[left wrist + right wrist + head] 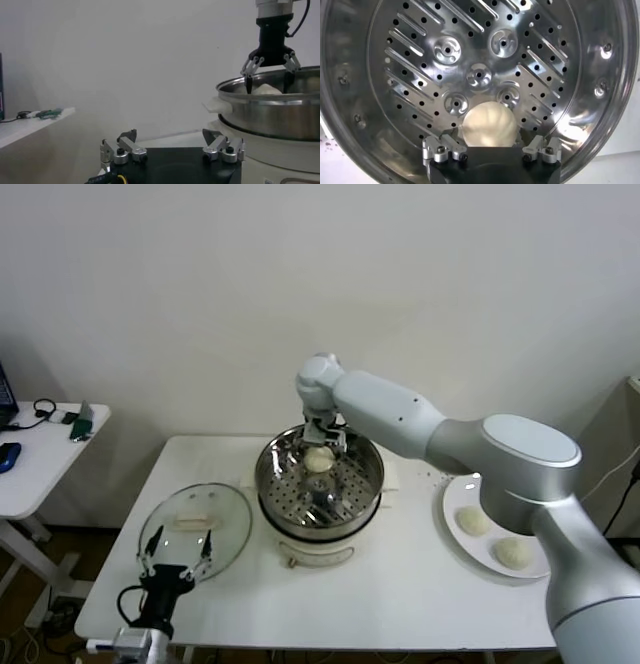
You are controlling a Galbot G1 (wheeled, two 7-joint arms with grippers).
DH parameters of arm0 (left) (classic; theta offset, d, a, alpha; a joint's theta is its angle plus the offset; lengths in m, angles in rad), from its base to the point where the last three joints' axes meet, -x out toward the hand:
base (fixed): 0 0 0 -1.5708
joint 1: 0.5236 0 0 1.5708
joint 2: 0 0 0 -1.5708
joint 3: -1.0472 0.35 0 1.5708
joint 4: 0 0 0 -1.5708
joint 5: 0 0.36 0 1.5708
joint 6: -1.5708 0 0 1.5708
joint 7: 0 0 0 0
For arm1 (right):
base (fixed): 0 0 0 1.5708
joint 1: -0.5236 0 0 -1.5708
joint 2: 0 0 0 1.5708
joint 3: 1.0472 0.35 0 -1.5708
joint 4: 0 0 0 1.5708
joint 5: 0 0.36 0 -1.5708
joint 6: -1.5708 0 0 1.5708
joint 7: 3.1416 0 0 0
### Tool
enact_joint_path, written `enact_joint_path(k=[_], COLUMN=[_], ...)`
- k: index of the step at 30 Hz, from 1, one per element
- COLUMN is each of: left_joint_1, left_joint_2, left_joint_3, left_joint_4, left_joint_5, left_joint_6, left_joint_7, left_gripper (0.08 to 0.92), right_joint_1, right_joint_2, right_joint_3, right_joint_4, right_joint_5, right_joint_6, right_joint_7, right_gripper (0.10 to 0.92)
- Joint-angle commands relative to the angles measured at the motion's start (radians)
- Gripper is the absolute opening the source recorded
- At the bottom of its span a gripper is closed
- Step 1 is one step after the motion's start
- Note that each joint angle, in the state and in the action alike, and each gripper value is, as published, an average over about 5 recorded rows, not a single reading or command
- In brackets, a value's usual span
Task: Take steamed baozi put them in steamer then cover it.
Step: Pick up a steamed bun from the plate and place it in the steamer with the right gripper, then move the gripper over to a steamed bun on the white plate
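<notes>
Right pincer stands wide over the steamer, its baozi resting free on the perforated tray. Best rise straight, clear of the bun, before reaching the plate. Left pincer waits wide near the cover.

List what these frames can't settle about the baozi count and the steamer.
- Plate, head view: the right arm covers part of it; two baozi show, more could hide.
- Steamer, left wrist view: the wall hides the tray; only the bun's top shows.
- Right wrist view: the steamer's rim is cut off.
</notes>
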Motion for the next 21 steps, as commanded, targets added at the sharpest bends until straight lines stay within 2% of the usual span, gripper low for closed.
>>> enact_joint_path(k=[1,7,14,17,21], left_joint_1=[0.003,0.008,0.012,0.018,0.025], left_joint_2=[-0.001,0.0,0.003,0.002,0.0], left_joint_3=[0.004,0.015,0.029,0.036,0.041], left_joint_4=[0.001,-0.005,-0.024,-0.034,-0.048], left_joint_5=[0.002,0.011,0.018,0.022,0.03], left_joint_6=[0.0,0.0,0.001,0.0,-0.002], left_joint_7=[-0.007,-0.009,-0.01,-0.009,-0.009], left_gripper=[0.823,0.823,0.823,0.823,0.823], right_joint_1=[0.076,0.246,0.406,0.396,0.345], right_joint_2=[-0.096,-0.268,-0.507,-0.592,-0.69], right_joint_3=[0.01,-0.093,-0.331,-0.362,-0.382], right_joint_4=[0.113,0.214,0.276,0.287,0.293], right_joint_5=[0.143,0.427,0.758,0.841,0.874], right_joint_6=[-0.082,-0.227,-0.495,-0.594,-0.654], right_joint_7=[-0.03,-0.055,0.017,0.045,0.057], right_gripper=[0.823,0.823,0.823,0.823,0.823])
